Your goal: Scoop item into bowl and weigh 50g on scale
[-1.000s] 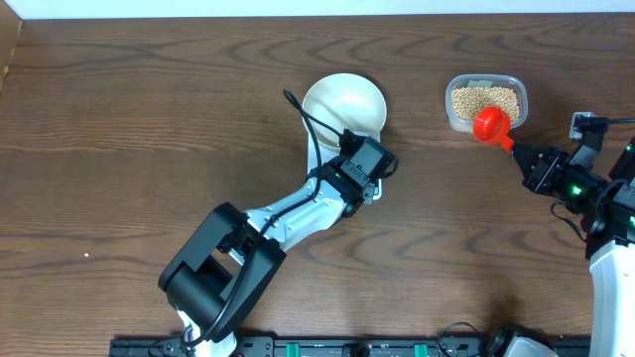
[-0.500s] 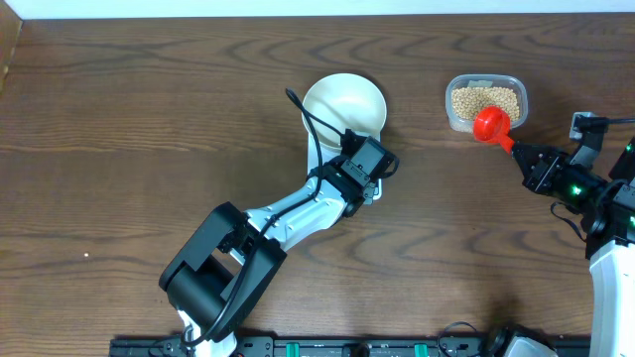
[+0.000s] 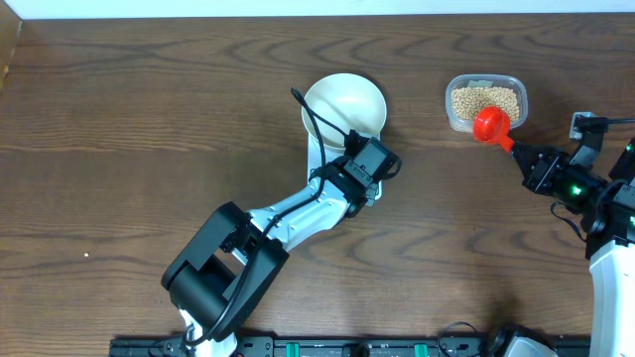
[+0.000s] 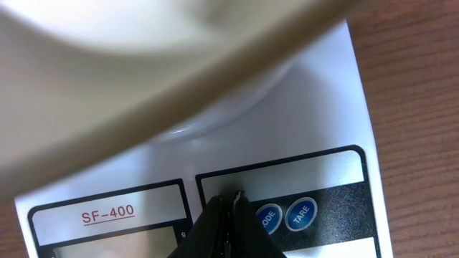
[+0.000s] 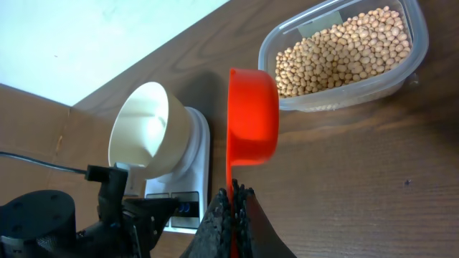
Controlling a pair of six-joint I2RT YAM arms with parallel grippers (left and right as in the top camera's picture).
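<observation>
The white bowl (image 3: 344,104) stands on the white scale (image 3: 311,142), which it mostly hides along with my left arm. My left gripper (image 3: 359,164) is shut and holds nothing. In the left wrist view its tips (image 4: 229,201) rest on the scale's panel (image 4: 323,129), just left of the blue MODE button (image 4: 268,216) and TARE button (image 4: 301,213). My right gripper (image 5: 233,193) is shut on the handle of a red scoop (image 5: 252,115). The scoop's cup (image 3: 491,124) hangs tilted at the near edge of a clear tub (image 3: 485,101) of beige beans (image 5: 337,50).
A black cable (image 3: 310,114) runs from the left arm across the bowl's left side. The table's far edge meets a white wall (image 5: 107,36) behind the bowl. The right arm's body (image 3: 605,208) sits at the right edge.
The left gripper and its cable have shifted very slightly to the right over the scale. The right gripper and scoop have not moved.
</observation>
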